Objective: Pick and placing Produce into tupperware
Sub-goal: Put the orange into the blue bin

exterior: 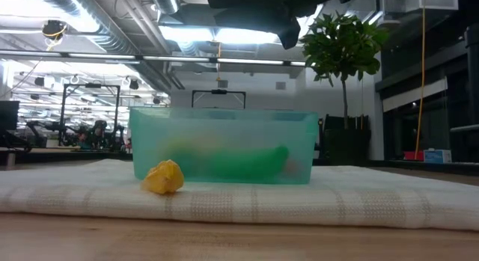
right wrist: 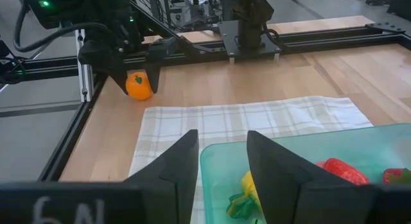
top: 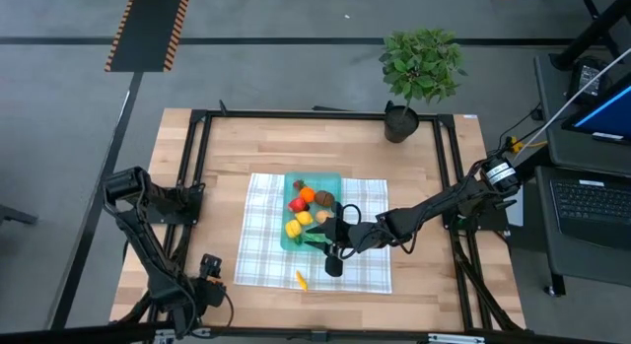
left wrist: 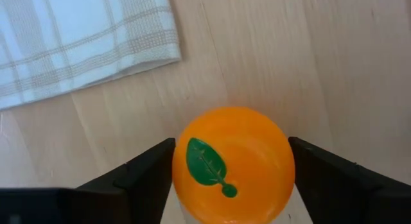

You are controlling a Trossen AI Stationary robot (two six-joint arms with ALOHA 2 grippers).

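An orange toy fruit (left wrist: pixel 234 163) with a green leaf mark sits on the bare wood at the table's near left, just off the checked cloth (top: pixel 266 236). My left gripper (left wrist: pixel 231 166) stands over it, closing on it. The teal tupperware (top: pixel 314 211) rests on the cloth and holds several produce pieces, red, yellow, brown and green. A yellow piece (top: pixel 301 279) lies on the cloth near the table's front edge. My right gripper (right wrist: pixel 221 153) hovers open and empty above the tupperware's near rim. My left gripper is closing on the orange fruit from two opposite sides (left wrist: pixel 183 179), at its widest. The fingers (left wrist: pixel 144 176) come from above, pointing steeply down. The fruit stands on the wooden table (right wrist: pixel 139 85) with its leaf mark facing up.
A potted plant (top: pixel 419 73) stands at the table's far right. A black metal frame (top: pixel 197 137) runs round the table's edges. Bare wood lies to the left of and beyond the cloth.
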